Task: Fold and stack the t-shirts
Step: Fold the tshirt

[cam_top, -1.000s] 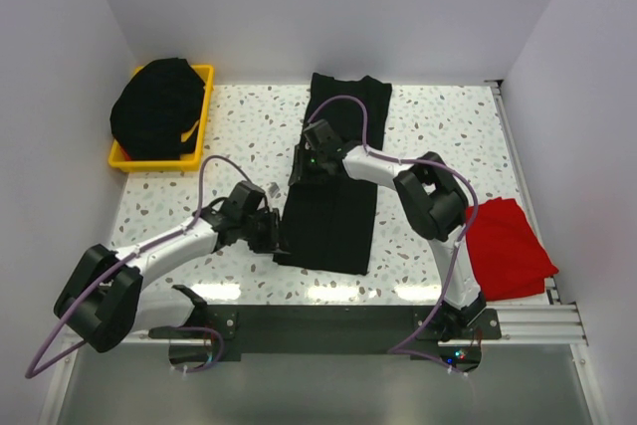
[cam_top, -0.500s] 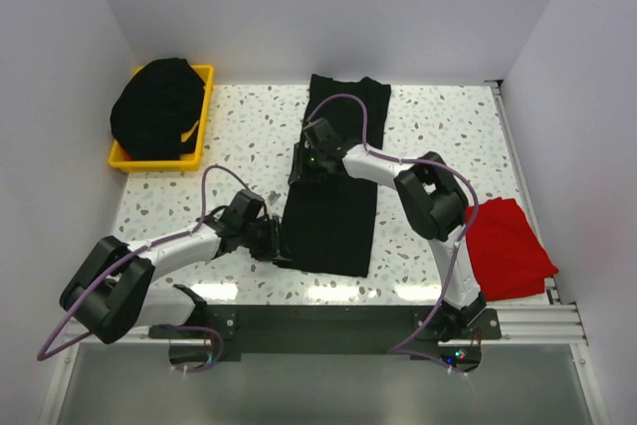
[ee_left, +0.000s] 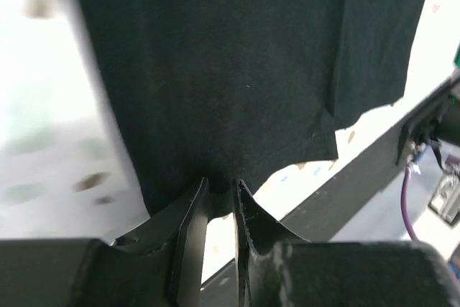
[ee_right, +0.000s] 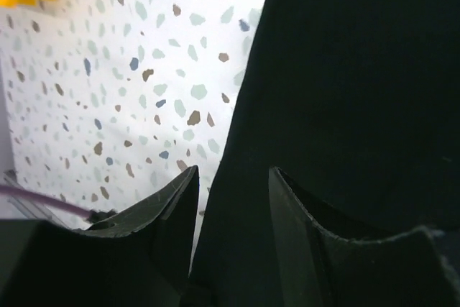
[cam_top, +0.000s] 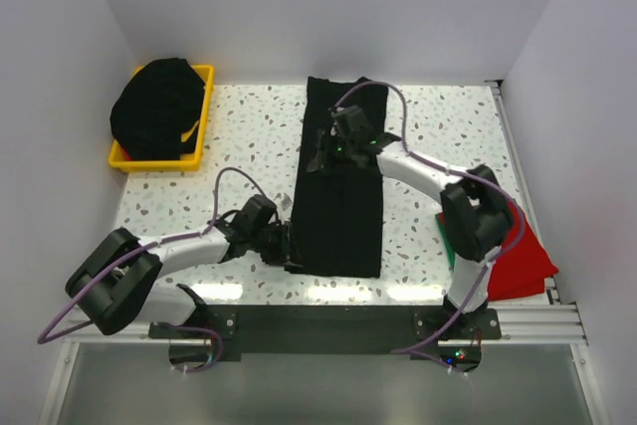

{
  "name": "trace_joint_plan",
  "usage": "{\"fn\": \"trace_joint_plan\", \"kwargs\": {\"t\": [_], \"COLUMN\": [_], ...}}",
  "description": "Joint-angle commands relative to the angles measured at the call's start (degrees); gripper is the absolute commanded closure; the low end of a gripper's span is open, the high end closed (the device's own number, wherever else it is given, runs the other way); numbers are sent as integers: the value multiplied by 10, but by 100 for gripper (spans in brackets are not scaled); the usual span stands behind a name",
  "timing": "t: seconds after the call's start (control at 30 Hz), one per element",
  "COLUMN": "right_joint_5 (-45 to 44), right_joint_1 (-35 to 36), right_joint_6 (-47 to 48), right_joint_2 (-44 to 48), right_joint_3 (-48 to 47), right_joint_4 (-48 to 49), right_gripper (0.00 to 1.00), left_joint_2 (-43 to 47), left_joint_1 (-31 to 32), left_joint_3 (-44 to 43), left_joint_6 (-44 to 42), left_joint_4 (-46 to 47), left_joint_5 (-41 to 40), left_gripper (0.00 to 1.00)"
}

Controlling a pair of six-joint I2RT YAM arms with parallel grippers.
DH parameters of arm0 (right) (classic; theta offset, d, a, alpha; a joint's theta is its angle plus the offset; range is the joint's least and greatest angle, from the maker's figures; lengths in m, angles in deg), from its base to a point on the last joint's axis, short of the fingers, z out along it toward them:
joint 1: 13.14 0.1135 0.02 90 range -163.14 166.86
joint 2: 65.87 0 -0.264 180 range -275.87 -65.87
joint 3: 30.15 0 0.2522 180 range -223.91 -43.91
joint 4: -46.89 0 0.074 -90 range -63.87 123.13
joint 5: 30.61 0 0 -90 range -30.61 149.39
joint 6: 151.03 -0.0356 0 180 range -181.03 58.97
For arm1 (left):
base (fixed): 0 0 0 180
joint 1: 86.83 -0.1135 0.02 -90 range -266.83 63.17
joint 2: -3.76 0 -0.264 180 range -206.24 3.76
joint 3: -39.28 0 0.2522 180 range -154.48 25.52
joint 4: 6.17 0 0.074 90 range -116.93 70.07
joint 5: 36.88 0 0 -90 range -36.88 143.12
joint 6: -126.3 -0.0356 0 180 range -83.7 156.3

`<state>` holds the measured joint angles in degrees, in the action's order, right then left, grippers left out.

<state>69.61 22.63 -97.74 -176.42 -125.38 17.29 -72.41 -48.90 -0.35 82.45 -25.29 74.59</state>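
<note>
**Operator:** Jaws of the left gripper (ee_left: 221,186): narrow, nipped on the near hem of the black t-shirt (ee_left: 230,70) at its left corner.

**Assistant:** And the right gripper (ee_right: 233,174)?

**Operator:** Its jaws stand parted. I see the shirt's left edge running up through the gap, with speckled table (ee_right: 129,70) on one side and black cloth on the other. Whether the fingers press the cloth I cannot tell.

**Assistant:** Where does the shirt lie overall?

**Operator:** In my overhead view it is a long dark strip, flat on the middle of the table and running from the near side to the far edge. The left gripper is at its near left corner. The right gripper is over its far half, toward the left edge.

**Assistant:** Other garments?

**Operator:** The red t-shirt (cam_top: 528,261) lies at the near right corner, partly behind the right arm (cam_top: 468,216). A heap of black t-shirts (cam_top: 157,106) fills the yellow bin (cam_top: 207,111) at the far left corner.
</note>
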Motion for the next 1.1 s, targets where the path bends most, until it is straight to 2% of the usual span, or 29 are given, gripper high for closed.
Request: {"fn": "trace_joint_plan", "kwargs": {"t": [0.0,0.27,0.37,0.47,0.6,0.87,1.07], "right_joint_5": [9,-52,-70,-68,-38,39,55], "right_joint_1": [-46,-63,-63,-64,-63,-63,-62], "right_joint_6": [6,11,-1,-20,-47,-88,-107], "right_joint_2": [101,311,395,453,544,586,600], "right_joint_3": [60,255,319,379,438,538,583], "right_joint_4": [13,-37,-83,-130,-169,-153,-150], "right_gripper": [52,51,51,51,51,54,54], "left_joint_2": [-38,-44,-10,29,52,64,78], "left_joint_1": [35,45,44,44,40,15,15], "left_joint_3": [5,-32,-64,-100,-129,-89,-51], "left_joint_6": [14,-11,-32,-51,-57,-65,-56], "left_joint_4": [-4,-21,-78,-144,-216,-216,-167], "left_joint_5": [-21,-9,-28,-61,-100,-75,-39], "left_gripper": [75,73,69,60,55,54,51]}}
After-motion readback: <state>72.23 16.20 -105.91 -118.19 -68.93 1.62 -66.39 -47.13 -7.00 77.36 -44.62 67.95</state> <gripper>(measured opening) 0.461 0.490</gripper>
